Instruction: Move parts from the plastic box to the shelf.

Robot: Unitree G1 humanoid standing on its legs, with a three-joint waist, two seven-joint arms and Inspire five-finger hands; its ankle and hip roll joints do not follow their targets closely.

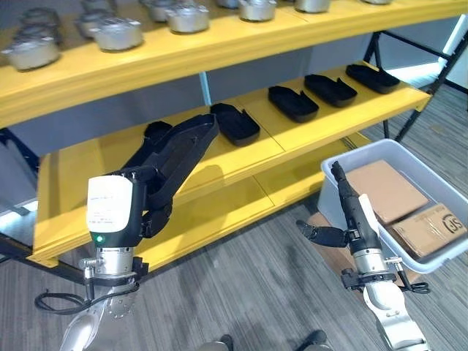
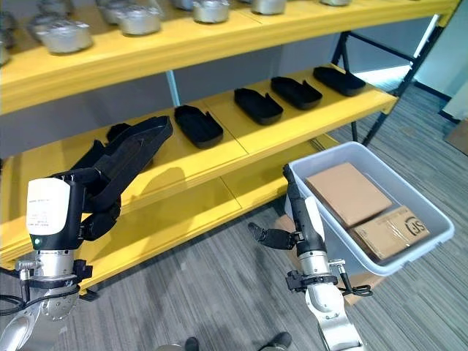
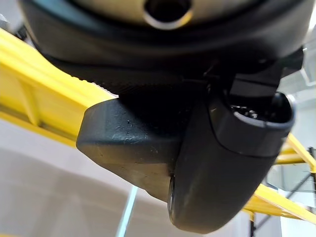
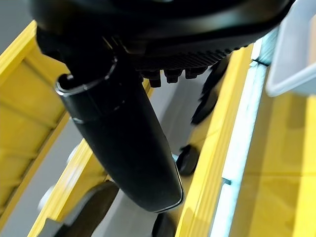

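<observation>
My left hand (image 1: 148, 208) is shut on a long black moulded part (image 1: 181, 145), which it holds tilted up over the front of the yellow middle shelf (image 1: 241, 162). The part's far end reaches towards another black part (image 1: 156, 131) lying at the back of that shelf. Several more black parts (image 1: 235, 123) lie in a row along the shelf to the right. My right hand (image 1: 351, 208) is open, its fingers spread wide, one beside the left rim of the grey plastic box (image 1: 338, 159) and the other out to the left. It holds nothing.
Two cardboard pieces (image 1: 385, 191) lie in the box. Grey metal parts (image 1: 117, 33) stand in a row on the top shelf. A lower yellow shelf (image 1: 219, 216) juts out under the middle one. Black shelf legs (image 1: 420, 95) stand at the right.
</observation>
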